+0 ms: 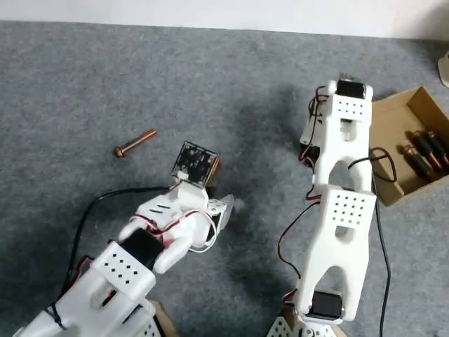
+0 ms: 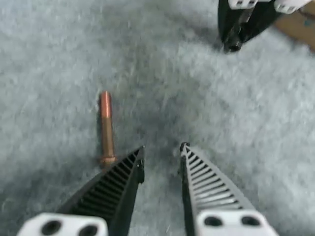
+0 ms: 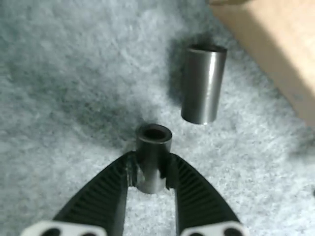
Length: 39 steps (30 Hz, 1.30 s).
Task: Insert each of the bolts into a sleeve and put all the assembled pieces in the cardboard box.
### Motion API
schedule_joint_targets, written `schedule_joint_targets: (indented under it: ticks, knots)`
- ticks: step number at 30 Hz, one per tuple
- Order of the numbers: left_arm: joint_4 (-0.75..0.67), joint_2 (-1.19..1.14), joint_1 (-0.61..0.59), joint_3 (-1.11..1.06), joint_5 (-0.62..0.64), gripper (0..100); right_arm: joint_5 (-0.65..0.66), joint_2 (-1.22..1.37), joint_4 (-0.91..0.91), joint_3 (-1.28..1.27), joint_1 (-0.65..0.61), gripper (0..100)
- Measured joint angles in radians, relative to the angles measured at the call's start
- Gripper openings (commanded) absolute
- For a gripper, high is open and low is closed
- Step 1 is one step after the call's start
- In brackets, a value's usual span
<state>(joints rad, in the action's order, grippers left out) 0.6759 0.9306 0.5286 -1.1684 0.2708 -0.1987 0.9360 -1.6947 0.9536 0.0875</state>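
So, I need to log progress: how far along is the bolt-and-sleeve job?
Done: several assembled pieces lie in the cardboard box. In hand: the right gripper is shut on an upright sleeve; the partly open left gripper is beside a loose bolt on the carpet. Left: that bolt goes into a sleeve, a second sleeve stands unfilled near the box, and neither is boxed yet.

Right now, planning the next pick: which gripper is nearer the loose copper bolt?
Left. The left gripper is partly open just beside the bolt; the right gripper, farther off by the cardboard box, grips a sleeve.
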Motion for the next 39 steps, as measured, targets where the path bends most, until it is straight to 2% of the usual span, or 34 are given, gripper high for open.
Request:
schedule_joint_targets:
  ticks: [8, 13, 17, 21, 28, 39]
  knots:
    - [0.028, -0.4, -0.002, 0.227, 0.0, 13, 0.009, 0.0, 0.0, 0.0, 0.0, 0.6]
    - [0.028, -0.601, -0.002, 0.333, 0.0, 21, 0.021, 0.0, 0.0, 0.0, 0.0, 0.6]
    - [0.06, -0.657, -0.008, 0.388, 0.0, 18, 0.025, 0.0, 0.0, 0.0, 0.0, 0.6]
    - [0.075, -0.678, -0.064, 0.427, 0.0, 15, 0.028, 0.0, 0.0, 0.0, 0.0, 0.6]
    - [0.155, -0.738, -0.13, 0.514, -0.012, 15, 0.028, 0.0, 0.0, 0.0, 0.0, 0.6]
    - [0.167, -0.904, -0.157, 0.609, -0.046, 15, 0.028, 0.0, 0.0, 0.0, 0.0, 0.6]
